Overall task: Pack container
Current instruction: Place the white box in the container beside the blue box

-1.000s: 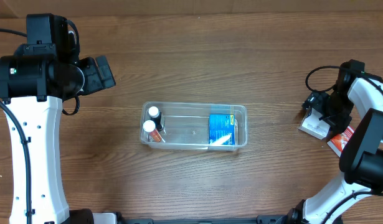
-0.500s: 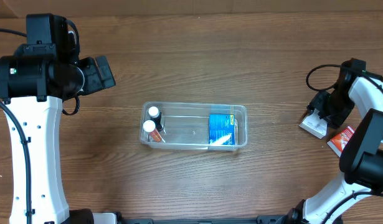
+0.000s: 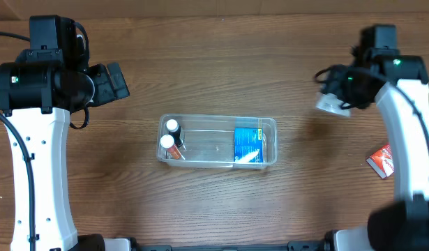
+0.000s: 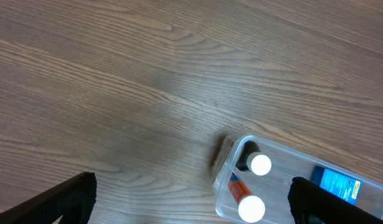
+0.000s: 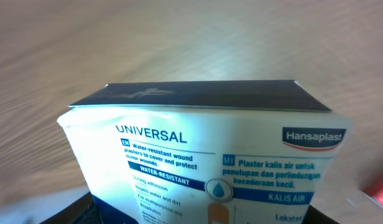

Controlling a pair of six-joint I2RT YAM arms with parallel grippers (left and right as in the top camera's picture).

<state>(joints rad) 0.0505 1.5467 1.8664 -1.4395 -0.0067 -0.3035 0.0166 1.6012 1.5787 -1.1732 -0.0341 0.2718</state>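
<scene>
At the upper right of the overhead view, our right gripper (image 3: pixel 340 97) is clamped on a white plaster box (image 3: pixel 330 104), which juts from it toward the left of the frame. From our right wrist camera that box (image 5: pixel 203 162) fills most of the lower part of the picture: a dark top edge, a white face with blue print reading "UNIVERSAL" and a "Hansaplast" logo, and blurred wood behind it. The box is held clear of the table (image 3: pixel 221 56). Below and to the right, near the right edge of the overhead frame, a red packet (image 3: pixel 381 159) lies on the wood, well apart from the held box. At the upper left of the overhead view our left gripper (image 3: pixel 115 81) holds nothing; in our left wrist view its two dark fingers (image 4: pixel 66 199) sit at the bottom corners, spread wide, with bare wood and the container's left end between them. The container (image 3: pixel 217 118), a clear shallow bin, sits at the centre of the table, between the two arms and apart from both grippers. In the left wrist view it shows at the lower right (image 4: pixel 231 180). Inside it, two white-capped bottles (image 3: pixel 172 126) stand at its left end, one just beside the other, and a blue packet (image 3: pixel 247 144) lies toward its right end.
</scene>
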